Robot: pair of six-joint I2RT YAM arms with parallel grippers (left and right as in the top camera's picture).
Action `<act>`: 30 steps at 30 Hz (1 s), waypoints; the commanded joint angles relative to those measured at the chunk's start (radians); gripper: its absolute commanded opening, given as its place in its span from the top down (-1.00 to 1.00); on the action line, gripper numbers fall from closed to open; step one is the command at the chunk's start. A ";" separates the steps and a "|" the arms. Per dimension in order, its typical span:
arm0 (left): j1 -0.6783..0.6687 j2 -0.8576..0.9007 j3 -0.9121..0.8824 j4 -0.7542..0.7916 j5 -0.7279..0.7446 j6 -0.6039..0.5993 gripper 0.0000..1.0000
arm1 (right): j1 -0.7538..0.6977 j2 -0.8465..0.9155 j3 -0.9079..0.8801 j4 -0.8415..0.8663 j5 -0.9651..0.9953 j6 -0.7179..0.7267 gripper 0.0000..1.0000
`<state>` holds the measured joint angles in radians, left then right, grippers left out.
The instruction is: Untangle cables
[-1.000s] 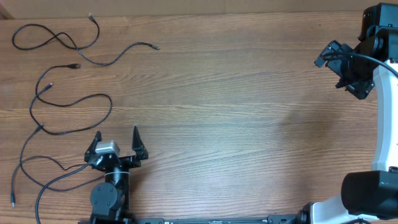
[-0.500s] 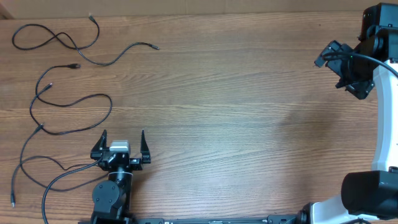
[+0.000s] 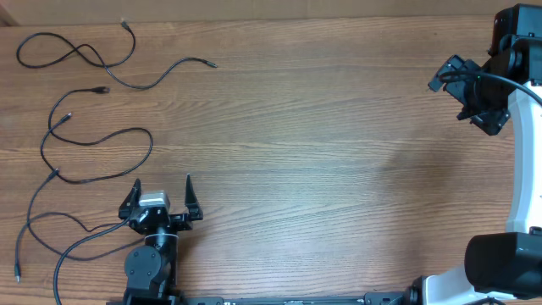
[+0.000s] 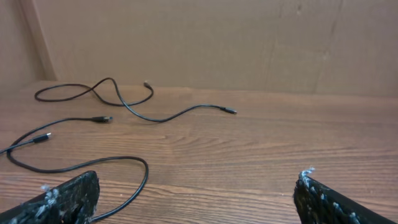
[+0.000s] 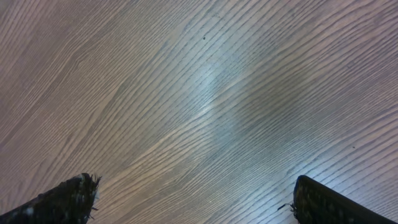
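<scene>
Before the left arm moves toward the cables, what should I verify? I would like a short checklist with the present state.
1. Left gripper open and empty: ok.
2. Right gripper open, only bare table below it: ok.
3. Cables on the table's left side, near the left gripper: ok.
4. Strands lying separate: not ok; the far cable crosses itself, the lower ones seem to cross.
5. Near strand clear of the left gripper's finger: ok.
6. Right arm away from the cables: ok.
</scene>
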<state>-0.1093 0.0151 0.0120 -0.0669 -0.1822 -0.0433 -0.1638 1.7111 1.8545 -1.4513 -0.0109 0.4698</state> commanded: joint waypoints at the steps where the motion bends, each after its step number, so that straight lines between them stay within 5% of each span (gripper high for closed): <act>1: 0.013 -0.013 -0.008 -0.002 0.017 0.046 -0.99 | 0.000 -0.002 -0.003 0.005 0.010 -0.003 -1.00; 30: 0.050 -0.011 -0.007 0.001 0.026 0.040 -0.99 | 0.000 -0.002 -0.003 0.005 0.010 -0.003 -1.00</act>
<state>-0.0635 0.0151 0.0120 -0.0669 -0.1646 -0.0227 -0.1635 1.7111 1.8545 -1.4502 -0.0109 0.4698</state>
